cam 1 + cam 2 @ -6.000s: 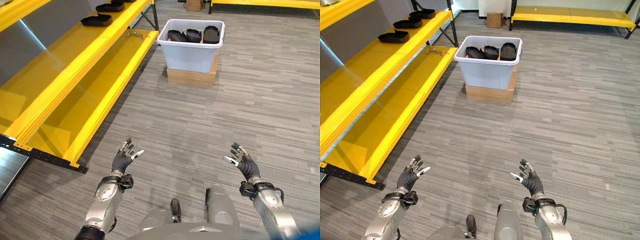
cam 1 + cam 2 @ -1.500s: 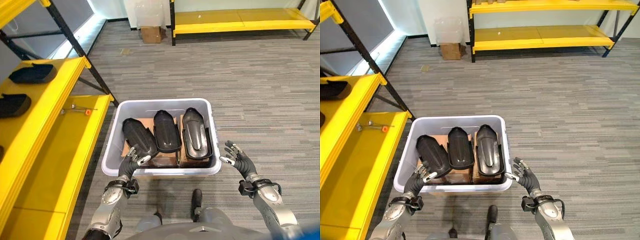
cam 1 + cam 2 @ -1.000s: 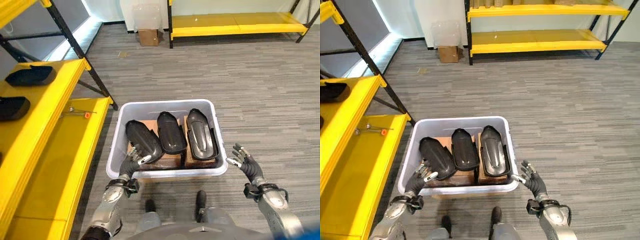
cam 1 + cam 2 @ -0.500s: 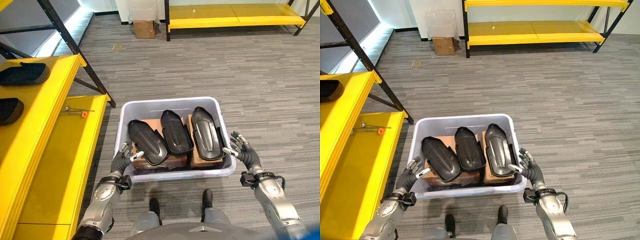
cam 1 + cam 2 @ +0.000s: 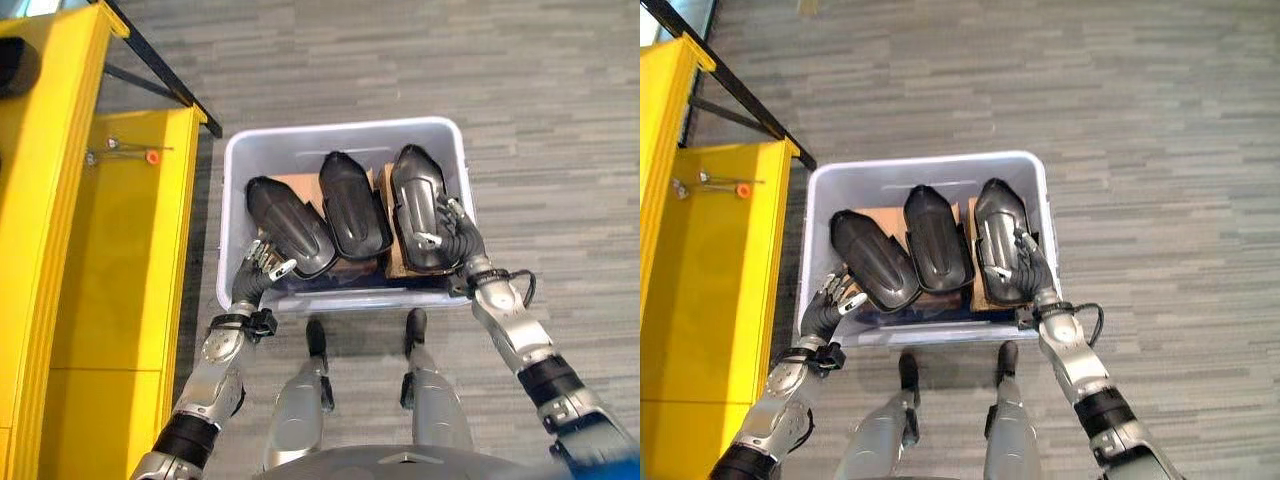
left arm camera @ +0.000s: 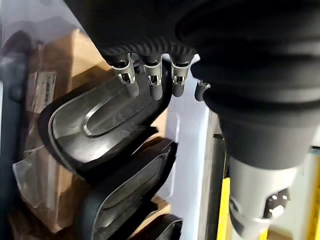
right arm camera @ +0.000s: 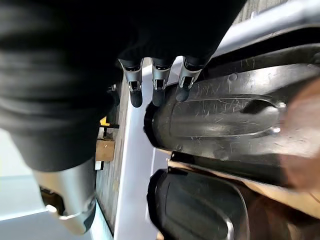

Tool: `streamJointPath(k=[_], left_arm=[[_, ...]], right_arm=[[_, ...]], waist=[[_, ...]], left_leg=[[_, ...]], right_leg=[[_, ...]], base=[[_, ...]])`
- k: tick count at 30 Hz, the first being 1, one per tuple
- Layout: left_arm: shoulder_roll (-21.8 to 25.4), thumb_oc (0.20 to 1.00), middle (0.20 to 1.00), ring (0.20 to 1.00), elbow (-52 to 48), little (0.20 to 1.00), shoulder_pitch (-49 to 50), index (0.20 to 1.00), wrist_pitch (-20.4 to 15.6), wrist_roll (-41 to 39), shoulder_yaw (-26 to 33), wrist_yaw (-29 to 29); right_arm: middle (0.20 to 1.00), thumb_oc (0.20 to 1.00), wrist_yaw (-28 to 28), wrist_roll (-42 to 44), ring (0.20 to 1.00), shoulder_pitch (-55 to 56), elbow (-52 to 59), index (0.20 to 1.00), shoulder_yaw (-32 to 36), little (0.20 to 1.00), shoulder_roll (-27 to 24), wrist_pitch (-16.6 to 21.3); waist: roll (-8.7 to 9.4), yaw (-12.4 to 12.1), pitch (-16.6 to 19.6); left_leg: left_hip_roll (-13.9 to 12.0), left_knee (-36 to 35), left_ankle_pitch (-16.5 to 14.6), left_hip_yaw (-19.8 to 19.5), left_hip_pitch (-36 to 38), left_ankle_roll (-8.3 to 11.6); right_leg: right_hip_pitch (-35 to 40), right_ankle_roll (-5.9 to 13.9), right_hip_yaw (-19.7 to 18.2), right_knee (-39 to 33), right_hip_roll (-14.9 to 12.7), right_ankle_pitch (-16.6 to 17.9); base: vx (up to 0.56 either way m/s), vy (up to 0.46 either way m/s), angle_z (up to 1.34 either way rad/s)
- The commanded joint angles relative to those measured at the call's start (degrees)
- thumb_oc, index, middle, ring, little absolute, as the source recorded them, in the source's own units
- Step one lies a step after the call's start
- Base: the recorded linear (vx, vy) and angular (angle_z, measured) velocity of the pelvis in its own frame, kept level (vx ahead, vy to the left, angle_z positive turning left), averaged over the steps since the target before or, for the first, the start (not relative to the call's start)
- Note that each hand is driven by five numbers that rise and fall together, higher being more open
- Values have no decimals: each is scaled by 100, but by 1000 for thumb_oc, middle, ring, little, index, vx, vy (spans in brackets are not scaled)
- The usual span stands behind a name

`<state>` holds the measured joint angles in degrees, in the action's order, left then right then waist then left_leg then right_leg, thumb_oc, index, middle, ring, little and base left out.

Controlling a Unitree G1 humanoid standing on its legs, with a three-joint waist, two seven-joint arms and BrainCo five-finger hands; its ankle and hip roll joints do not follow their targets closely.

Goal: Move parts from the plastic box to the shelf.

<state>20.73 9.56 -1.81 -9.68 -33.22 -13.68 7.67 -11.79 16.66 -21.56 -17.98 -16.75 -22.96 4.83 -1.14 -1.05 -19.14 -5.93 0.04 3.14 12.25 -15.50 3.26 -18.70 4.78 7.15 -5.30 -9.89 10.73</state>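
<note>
Left eye view: I've got 3 black parts (image 5: 355, 207) lying in the plastic box (image 5: 236, 160), yellow shelf (image 5: 45, 150) w/ it on the left. Left hand (image 5: 262, 268) and right hand (image 5: 450, 232) both hover over the parts, fingers apart, holding nothing.

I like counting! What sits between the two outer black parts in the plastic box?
One more black moulded part, lying lengthwise between the left black part and the right black part, shown in both eye views.
</note>
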Motion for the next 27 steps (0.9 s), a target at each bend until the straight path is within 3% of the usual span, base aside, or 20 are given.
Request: streamJointPath(k=[1, 15, 27], left_arm=[[176, 1000, 1000, 1000, -446, 1000, -199, 1000, -452, -94, -112, 154], [304, 1000, 1000, 1000, -531, 1000, -546, 1000, -560, -155, -394, 290], [341, 1000, 1000, 1000, -527, 1000, -584, 1000, -543, -208, -467, 203]], right_arm=[[1000, 1000, -290, 39, 1000, -366, 109, 1000, -105, 1000, 58, 332], [1000, 1000, -647, 7, 1000, -1385, -767, 1000, -321, 1000, 76, 283], [1000, 1000, -46, -52, 1000, -1423, -1190, 1000, -1006, 1000, 246, 75]], waist=[[114, -48, 31], [-29, -192, -318], [-61, -292, -460]], left_leg=[[-232, 406, 152, -224, -522, 211], [-158, 359, 242, -314, -831, 190], [-107, 383, 288, -424, -1004, 191]], right_leg=[[164, 457, 143, 467, -578, -342], [-186, 428, 165, 636, -592, -298], [-278, 416, 269, 667, -590, -287]], base=[[-53, -6, -1], [-11, -1, 1], [-8, -5, 6]])
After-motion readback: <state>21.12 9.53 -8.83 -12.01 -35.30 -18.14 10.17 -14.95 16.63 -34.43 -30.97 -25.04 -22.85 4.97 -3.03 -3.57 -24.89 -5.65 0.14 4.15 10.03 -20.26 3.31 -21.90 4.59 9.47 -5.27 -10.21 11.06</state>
